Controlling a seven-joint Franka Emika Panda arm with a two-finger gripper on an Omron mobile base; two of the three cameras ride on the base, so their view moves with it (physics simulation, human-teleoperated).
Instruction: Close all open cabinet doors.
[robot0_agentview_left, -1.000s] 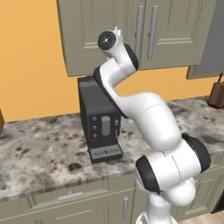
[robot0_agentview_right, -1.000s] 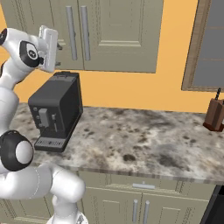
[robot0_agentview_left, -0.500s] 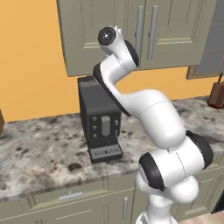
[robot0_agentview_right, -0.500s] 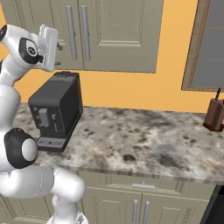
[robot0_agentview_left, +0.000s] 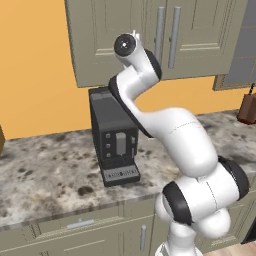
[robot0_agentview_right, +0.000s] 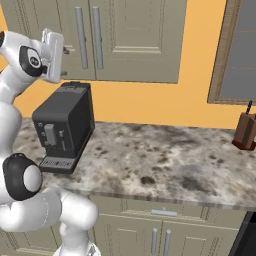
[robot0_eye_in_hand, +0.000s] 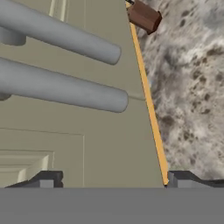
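Observation:
Two tall grey-beige cabinet doors (robot0_agentview_left: 110, 35) (robot0_agentview_right: 140, 40) hang above the counter, and both lie flush with the cabinet front. Their silver bar handles (robot0_agentview_left: 159, 27) (robot0_agentview_right: 80, 37) run side by side at the middle seam. My gripper (robot0_agentview_right: 64, 50) is raised in front of the left door, just left of the handles. In the hand view the gripper (robot0_eye_in_hand: 116, 181) is open, its fingertips (robot0_eye_in_hand: 48, 179) spread wide with nothing between them. The door panel and both handles (robot0_eye_in_hand: 65, 89) sit close ahead.
A black coffee machine (robot0_agentview_left: 114, 135) (robot0_agentview_right: 64, 125) stands on the speckled stone counter (robot0_agentview_right: 165, 160) right below my hand. A brown knife block (robot0_agentview_right: 245, 131) (robot0_eye_in_hand: 143, 16) sits far right. A dark framed panel (robot0_agentview_right: 240, 50) is mounted on the wall at right.
My hand has stayed at the left door's face, while the arm's elbow has shifted slightly. The doors look the same.

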